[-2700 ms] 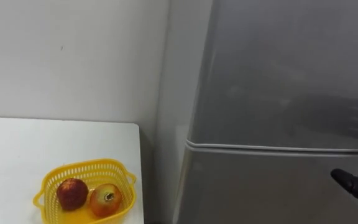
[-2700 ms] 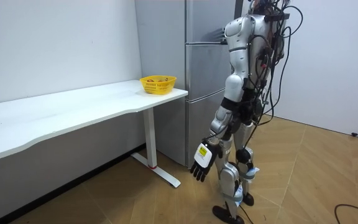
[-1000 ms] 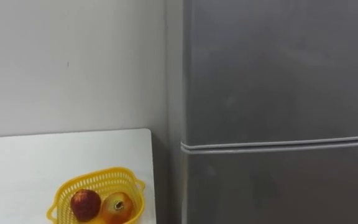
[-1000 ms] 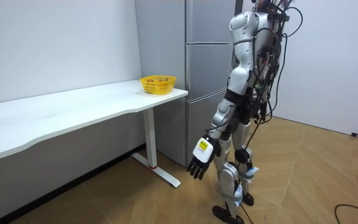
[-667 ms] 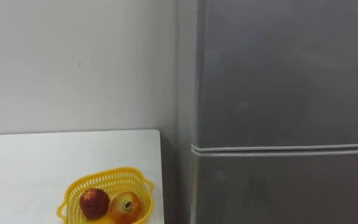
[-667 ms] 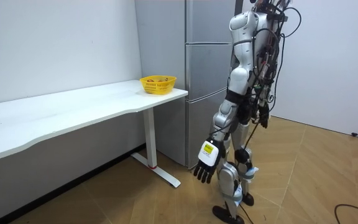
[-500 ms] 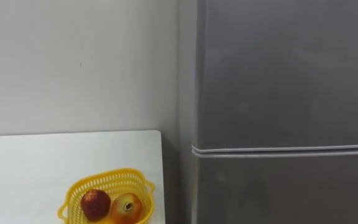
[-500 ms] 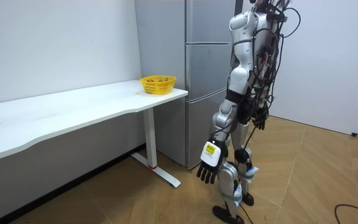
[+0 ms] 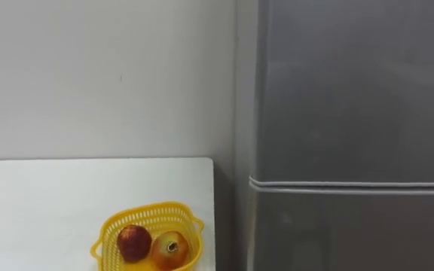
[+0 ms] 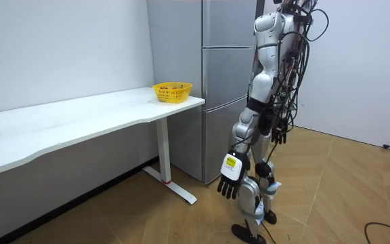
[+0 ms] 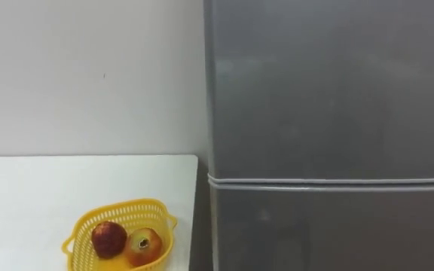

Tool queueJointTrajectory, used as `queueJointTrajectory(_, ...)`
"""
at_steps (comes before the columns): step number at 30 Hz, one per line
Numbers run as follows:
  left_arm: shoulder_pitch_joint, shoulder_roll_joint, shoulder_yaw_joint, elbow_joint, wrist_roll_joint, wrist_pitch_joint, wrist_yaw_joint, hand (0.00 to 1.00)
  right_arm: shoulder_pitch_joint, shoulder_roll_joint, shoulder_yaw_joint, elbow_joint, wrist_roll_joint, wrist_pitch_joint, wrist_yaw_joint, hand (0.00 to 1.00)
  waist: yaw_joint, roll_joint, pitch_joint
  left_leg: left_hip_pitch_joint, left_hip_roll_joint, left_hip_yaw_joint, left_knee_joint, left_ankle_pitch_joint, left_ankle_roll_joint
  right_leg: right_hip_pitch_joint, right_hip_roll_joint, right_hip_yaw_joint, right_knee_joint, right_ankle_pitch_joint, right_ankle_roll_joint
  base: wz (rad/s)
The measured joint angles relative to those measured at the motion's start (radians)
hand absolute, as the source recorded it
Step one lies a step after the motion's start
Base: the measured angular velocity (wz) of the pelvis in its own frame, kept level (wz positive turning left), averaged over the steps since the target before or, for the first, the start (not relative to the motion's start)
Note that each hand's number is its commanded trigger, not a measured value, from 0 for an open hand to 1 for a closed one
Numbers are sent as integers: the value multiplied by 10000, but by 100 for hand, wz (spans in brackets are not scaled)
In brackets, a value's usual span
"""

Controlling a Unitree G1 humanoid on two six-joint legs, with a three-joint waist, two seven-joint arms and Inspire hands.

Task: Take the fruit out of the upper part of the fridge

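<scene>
The grey fridge [image 9: 353, 90] stands before me with all three doors shut; a pale seam [image 9: 353, 184] parts the upper door from the middle door [image 9: 353, 233]. In the room view I stand upright, close to the fridge [image 10: 222, 74], facing it. My left hand [image 10: 229, 181] hangs low beside my leg, fingers relaxed and holding nothing. My right hand [image 10: 279, 137] hangs at my far side, a dark shape against my body.
A white table [image 9: 51, 203] stands left of the fridge against the wall. Near its right end sits a yellow basket [image 9: 149, 208] holding a red apple [image 9: 133, 242] and an orange-red fruit [image 9: 171, 249]. Wooden floor [image 10: 344, 196] lies behind me.
My right hand, raised near the fridge seam 2.7 s ago, has dropped to my side. The left hand swung slightly. The eye view has shifted, so basket and fridge sit further right.
</scene>
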Motion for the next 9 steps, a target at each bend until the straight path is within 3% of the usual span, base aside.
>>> queueJointTrajectory(9,27,-3,-190,-2,-4,103,-194,0,-119,12,6,-33,-399,207,263,0,-9,-72,34,3,-29,-22,3,0,0,31,-22,-5,-3,-58,22,0)
